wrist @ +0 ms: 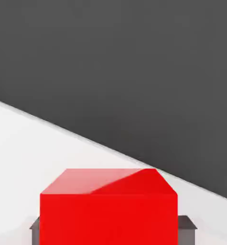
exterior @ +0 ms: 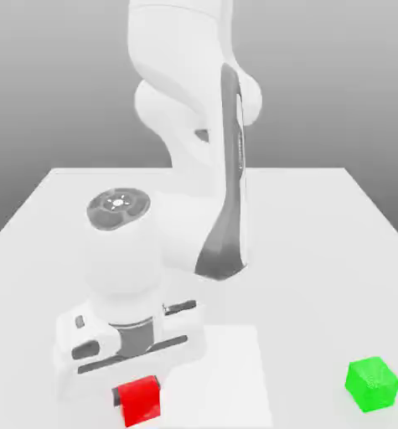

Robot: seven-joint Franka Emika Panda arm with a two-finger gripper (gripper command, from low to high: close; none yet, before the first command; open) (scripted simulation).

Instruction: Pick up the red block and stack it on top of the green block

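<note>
The red block sits near the table's front edge at the exterior view's left, directly under the hand. My gripper has come down over it, and a dark fingertip shows against the block's side. In the hand view the red block sits between the gripper fingers, and dark pads lie flush against both of its sides, so the gripper is shut on it. The green block stands on the table well off to the exterior view's right, apart from the arm.
The white table stretches back behind the arm's bulky white links, which rise over its middle. Open table surface lies between the red and green blocks. The table's edge runs close behind the red block, with dark ground beyond it.
</note>
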